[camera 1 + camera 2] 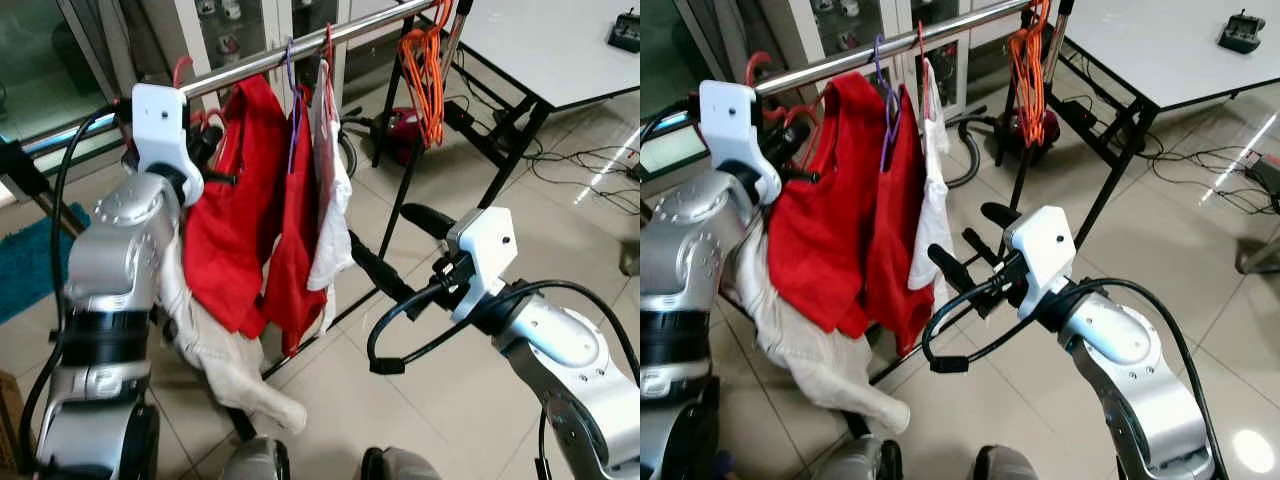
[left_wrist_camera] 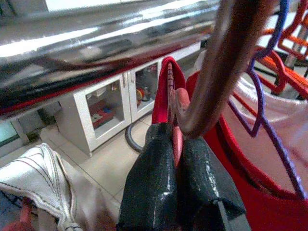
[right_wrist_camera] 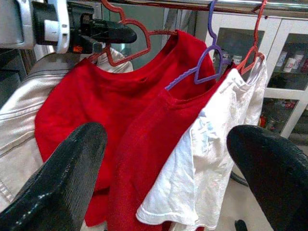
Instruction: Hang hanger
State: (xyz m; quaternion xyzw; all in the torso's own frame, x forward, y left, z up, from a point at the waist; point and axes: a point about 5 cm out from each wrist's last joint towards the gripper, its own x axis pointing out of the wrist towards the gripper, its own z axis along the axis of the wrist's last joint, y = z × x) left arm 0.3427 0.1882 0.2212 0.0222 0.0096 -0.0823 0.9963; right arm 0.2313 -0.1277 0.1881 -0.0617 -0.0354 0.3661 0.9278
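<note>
A white table (image 1: 560, 50) stands at the right, close to the end of the steel rail (image 1: 300, 48). On the rail hang two red shirts (image 3: 96, 106), one white shirt (image 3: 211, 159) and orange hangers (image 1: 425, 70). The left gripper (image 2: 178, 159) pinches the red hanger (image 3: 130, 41) at the rail; the right gripper (image 3: 168, 168) is spread open, facing the shirts
</note>
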